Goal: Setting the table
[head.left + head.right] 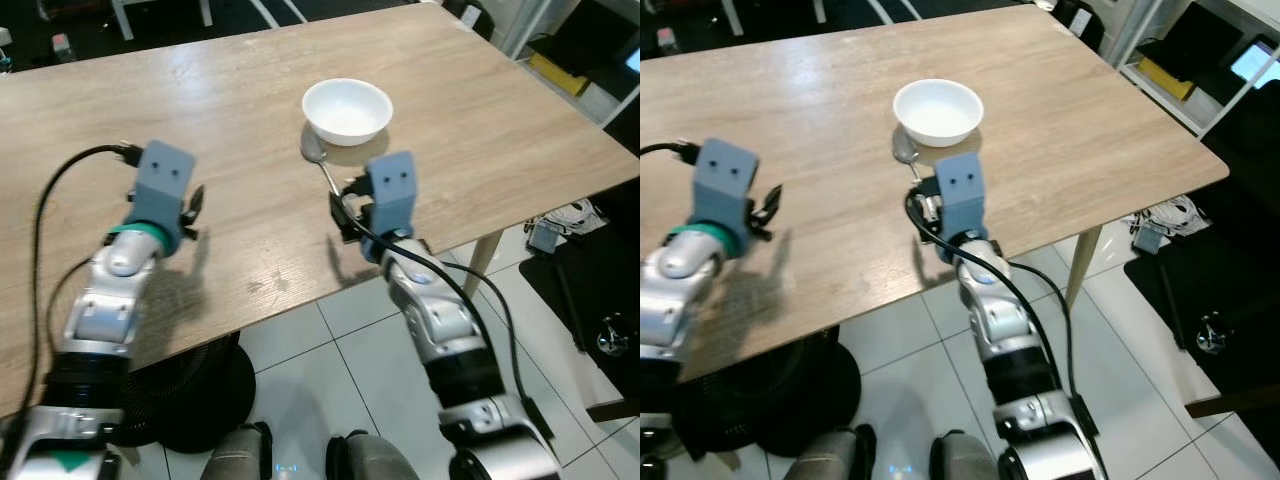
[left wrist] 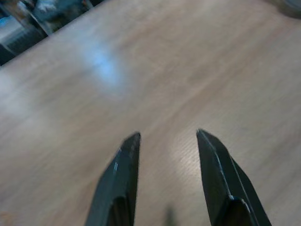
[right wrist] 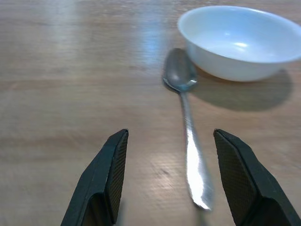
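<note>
Two items are laid: bowl (image 3: pixel 244 40), spoon (image 3: pixel 188 117). Right gripper (image 3: pixel 174 174) is spread over the thin, slippery handle; mid-handle pinch is advised. Left gripper (image 2: pixel 167 176) is spread, idle.

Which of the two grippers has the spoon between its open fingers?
The right gripper: the spoon lies between its fingers, beside the white bowl. The left gripper is over bare table.

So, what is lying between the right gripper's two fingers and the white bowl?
The spoon lies there on the wooden table, its head beside the white bowl, its handle end between the open right gripper fingers. The right wrist view shows it.
</note>
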Controlling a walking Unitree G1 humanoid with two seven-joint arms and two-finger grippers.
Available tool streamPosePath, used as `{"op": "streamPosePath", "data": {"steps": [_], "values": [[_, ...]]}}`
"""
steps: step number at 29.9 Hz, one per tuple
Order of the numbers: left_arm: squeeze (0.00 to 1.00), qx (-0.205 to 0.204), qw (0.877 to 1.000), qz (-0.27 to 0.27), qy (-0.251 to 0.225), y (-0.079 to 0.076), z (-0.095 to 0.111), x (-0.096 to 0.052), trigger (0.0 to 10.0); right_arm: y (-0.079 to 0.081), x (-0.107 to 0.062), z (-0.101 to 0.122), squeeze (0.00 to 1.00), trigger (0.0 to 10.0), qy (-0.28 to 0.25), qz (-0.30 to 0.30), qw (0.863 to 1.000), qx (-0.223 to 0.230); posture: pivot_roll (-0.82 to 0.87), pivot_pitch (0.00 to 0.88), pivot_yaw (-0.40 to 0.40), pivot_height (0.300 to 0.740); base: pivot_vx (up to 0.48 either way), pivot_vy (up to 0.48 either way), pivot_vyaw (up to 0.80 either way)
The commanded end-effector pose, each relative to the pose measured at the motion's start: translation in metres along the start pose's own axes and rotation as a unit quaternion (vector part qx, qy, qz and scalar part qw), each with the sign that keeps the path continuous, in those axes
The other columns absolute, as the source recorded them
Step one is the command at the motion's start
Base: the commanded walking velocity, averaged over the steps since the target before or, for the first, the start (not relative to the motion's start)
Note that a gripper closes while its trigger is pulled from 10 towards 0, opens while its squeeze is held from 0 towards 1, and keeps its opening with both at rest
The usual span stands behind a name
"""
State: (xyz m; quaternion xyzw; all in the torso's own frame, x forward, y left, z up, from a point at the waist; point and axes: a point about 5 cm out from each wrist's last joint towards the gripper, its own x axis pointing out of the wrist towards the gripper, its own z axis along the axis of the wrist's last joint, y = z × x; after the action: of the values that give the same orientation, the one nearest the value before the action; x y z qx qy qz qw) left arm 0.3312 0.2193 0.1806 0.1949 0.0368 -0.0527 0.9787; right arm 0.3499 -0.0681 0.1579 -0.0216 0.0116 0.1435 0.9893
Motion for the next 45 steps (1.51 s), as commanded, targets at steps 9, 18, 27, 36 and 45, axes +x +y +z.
{"op": "streamPosePath", "data": {"steps": [9, 18, 27, 36, 45], "values": [[0.0, 0.007, 0.997, -0.06, -0.038, -0.003, 0.019, -0.013, 10.0, -0.005, 0.013, -0.006, 0.0, 10.0, 0.02, -0.055, 0.998, 0.01, 0.17, 0.132, 0.02, 0.74, 0.0, 0.0, 0.0], [0.0, 0.062, 0.958, -0.264, -0.098, -0.017, 0.065, -0.043, 10.0, -0.043, 0.015, 0.003, 0.0, 10.0, 0.002, -0.138, 0.99, 0.008, 0.22, 0.167, 0.078, 0.74, 0.0, 0.0, 0.0], [0.0, 0.072, 0.919, -0.369, -0.115, -0.04, 0.088, -0.045, 10.0, -0.041, 0.021, -0.001, 0.0, 10.0, 0.01, -0.097, 0.995, -0.009, 0.24, 0.186, 0.11, 0.74, 0.0, 0.0, 0.0], [0.0, 0.079, 0.909, -0.392, -0.119, -0.045, 0.097, -0.044, 10.0, -0.031, 0.032, -0.001, 0.0, 10.0, 0.032, -0.033, 0.999, -0.013, 0.24, 0.195, 0.105, 0.74, 0.0, 0.0, 0.0], [0.0, 0.07, 0.913, -0.389, -0.101, -0.043, 0.093, -0.05, 10.0, -0.026, 0.037, -0.01, 0.0, 3.4, 0.106, -0.017, 0.993, -0.04, 0.25, 0.201, 0.082, 0.74, 0.0, 0.0, 0.0]]}}
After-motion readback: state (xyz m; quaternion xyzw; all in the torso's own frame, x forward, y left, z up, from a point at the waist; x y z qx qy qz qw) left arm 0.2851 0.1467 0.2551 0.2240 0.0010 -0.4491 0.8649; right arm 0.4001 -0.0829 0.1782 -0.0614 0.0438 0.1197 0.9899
